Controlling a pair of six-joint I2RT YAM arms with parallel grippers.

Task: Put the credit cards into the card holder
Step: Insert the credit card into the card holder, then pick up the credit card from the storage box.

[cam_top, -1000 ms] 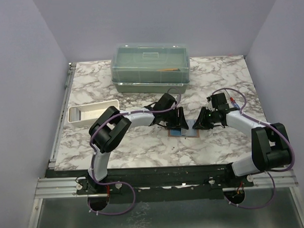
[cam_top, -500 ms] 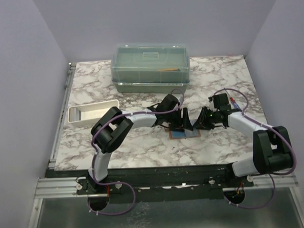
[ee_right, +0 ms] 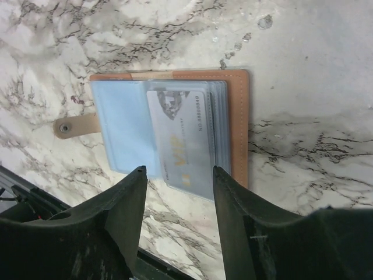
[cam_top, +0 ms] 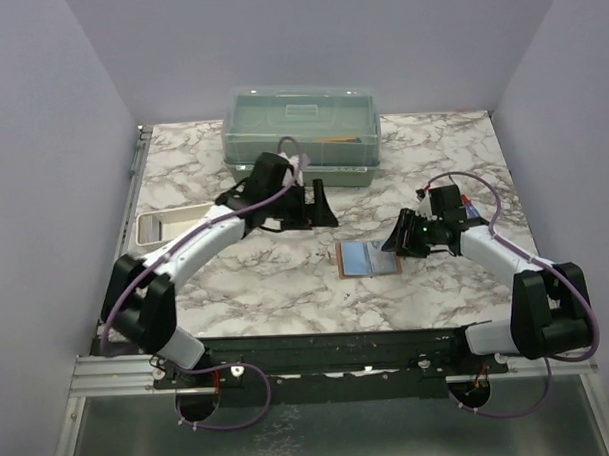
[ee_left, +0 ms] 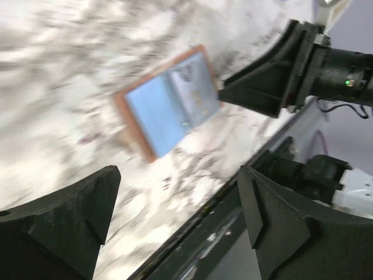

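The card holder lies open on the marble table, brown outside with bluish pockets, its snap tab to one side. A pale credit card printed "VIP" lies on its right half, one end sticking out past the holder's edge. My right gripper hovers open just above that end, with nothing between its fingers; from above it sits at the holder's right edge. My left gripper is open and empty, well to the back left of the holder, which looks blurred in its wrist view.
A translucent green lidded box stands at the back centre, close behind the left gripper. A long white tray lies at the left, partly under the left arm. The table's dark front rail runs near the holder.
The left arm swung away from the holder to the back left and its jaws opened wide. The right gripper opened beside the holder, leaving the card on it.
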